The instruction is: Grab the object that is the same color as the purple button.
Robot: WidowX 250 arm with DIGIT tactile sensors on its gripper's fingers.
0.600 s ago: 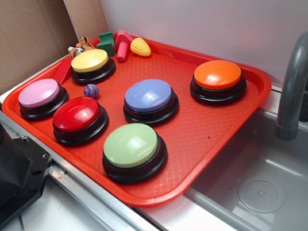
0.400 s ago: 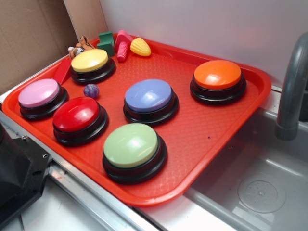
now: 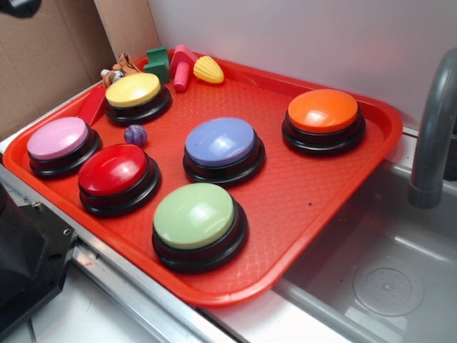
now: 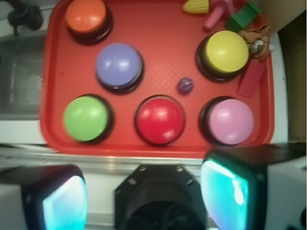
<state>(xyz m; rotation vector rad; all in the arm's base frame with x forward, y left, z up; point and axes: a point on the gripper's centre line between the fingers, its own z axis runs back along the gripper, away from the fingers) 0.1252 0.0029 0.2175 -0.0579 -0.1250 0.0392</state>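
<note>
The object, a tiny mottled purple ball, lies on the red tray between the yellow, pink and red buttons. In the wrist view the ball sits just above the red button. The purple button stands mid-tray, also seen from above. My gripper hangs high over the tray's near edge, open, with its cyan pads wide apart and nothing between them. In the exterior view only a dark bit of it shows at the top left corner.
Yellow, pink, red, green and orange buttons share the tray. A corn toy, pink bolt, green block and tiger toy crowd the far corner. A faucet and sink stand on the right.
A dark part of the gripper has come into the top left corner of the exterior view. Nothing on the tray has moved.
</note>
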